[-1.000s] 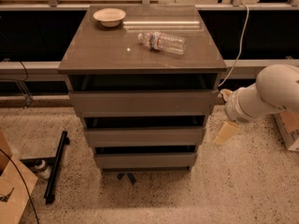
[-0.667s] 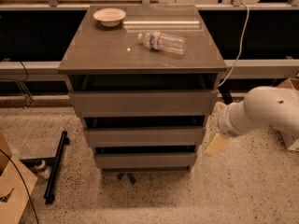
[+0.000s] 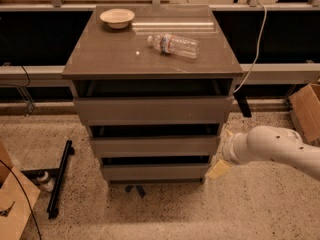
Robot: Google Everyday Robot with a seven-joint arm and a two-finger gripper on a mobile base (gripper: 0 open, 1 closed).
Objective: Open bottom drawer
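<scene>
The grey-brown cabinet [image 3: 150,59] stands in the middle of the camera view with three handleless drawers. The bottom drawer [image 3: 155,172] is the lowest and narrowest flat panel, just above the floor, with a dark gap above it. My white arm comes in from the right, low down. My gripper [image 3: 219,168] is at the right end of the bottom drawer front, its yellowish fingertip close to the drawer's right edge. I cannot tell whether it touches the panel.
A bowl [image 3: 117,18] and a plastic bottle [image 3: 173,44] lying on its side rest on the cabinet top. A black bar [image 3: 59,178] lies on the speckled floor at the left. Cardboard boxes stand at the far right [image 3: 306,109] and bottom left [image 3: 12,209].
My arm has swung left and down, bringing the gripper from beside the middle drawer to the right end of the bottom drawer. The drawers have not moved.
</scene>
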